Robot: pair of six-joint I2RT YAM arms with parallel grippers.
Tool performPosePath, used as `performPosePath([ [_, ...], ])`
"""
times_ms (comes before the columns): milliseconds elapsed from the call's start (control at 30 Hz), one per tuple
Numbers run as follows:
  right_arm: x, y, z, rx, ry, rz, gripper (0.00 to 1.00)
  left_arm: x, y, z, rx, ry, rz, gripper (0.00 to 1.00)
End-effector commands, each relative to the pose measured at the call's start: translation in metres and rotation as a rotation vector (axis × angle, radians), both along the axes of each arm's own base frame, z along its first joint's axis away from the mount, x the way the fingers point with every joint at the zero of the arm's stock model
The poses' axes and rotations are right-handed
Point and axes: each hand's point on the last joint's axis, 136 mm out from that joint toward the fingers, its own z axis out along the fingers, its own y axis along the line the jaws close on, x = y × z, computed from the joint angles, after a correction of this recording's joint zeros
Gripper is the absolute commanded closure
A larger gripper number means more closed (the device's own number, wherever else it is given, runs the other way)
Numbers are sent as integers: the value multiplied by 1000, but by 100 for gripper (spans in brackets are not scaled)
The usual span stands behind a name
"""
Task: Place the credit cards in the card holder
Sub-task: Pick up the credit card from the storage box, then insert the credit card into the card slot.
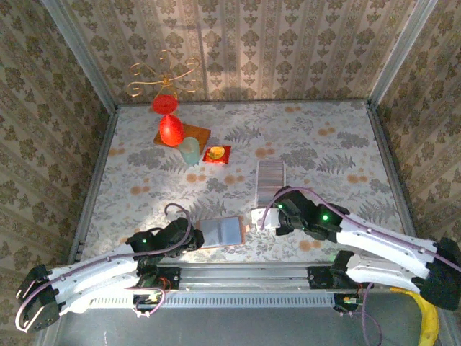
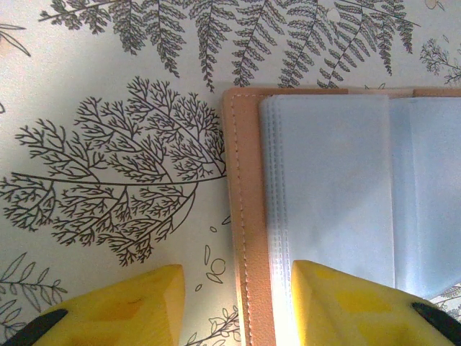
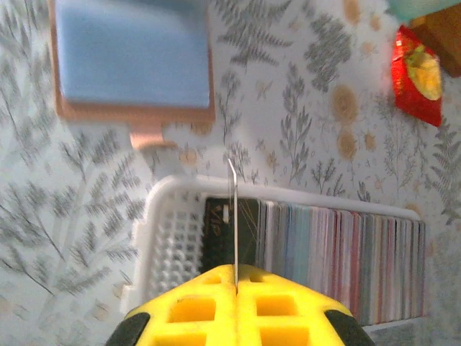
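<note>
Right wrist view: a credit card [image 3: 233,216], pinched edge-on by the right hand [image 3: 235,277], could be twisted loose at the card holder [image 3: 137,115]; the left hand [image 2: 234,303] is spread.

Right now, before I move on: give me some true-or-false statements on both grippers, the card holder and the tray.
1. The right gripper is shut on a credit card. True.
2. The card holder lies folded shut. False: it lies open, clear sleeves facing up.
3. The left gripper is clamped on the card holder. False: it is open, its fingers on either side of the holder's stitched edge.
4. The tray holds a row of cards standing on edge. True.
</note>
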Motion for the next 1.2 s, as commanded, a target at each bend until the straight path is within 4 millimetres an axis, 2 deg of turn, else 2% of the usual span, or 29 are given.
performPosePath([
  [0,-7,17,35,331,168,-216,100,4,-6,13,-19,-24,-12,56],
  [100,-1,25,56,625,338,-444,100,5,-6,14,-19,-26,-8,55],
  [167,3,29,58,785,480,-600,100,5,-6,14,-21,-27,-7,55],
  [233,5,36,51,903,671,-764,100,5,-7,14,-22,-28,-7,55],
  [300,4,46,38,933,828,-884,100,5,-7,15,-23,-28,-7,55],
  [433,2,68,12,956,977,-1038,100,6,-8,17,-29,-30,-9,54],
  [567,-1,98,1,977,1041,-1058,100,5,-10,17,-34,-29,-14,50],
  [800,0,125,-31,913,1002,-1124,100,5,-15,19,-50,-34,-25,45],
  [933,5,130,-46,921,986,-1156,100,6,-19,20,-49,-31,-37,43],
  [1167,10,131,-59,922,947,-1189,100,6,-23,17,-9,-15,-58,40],
])
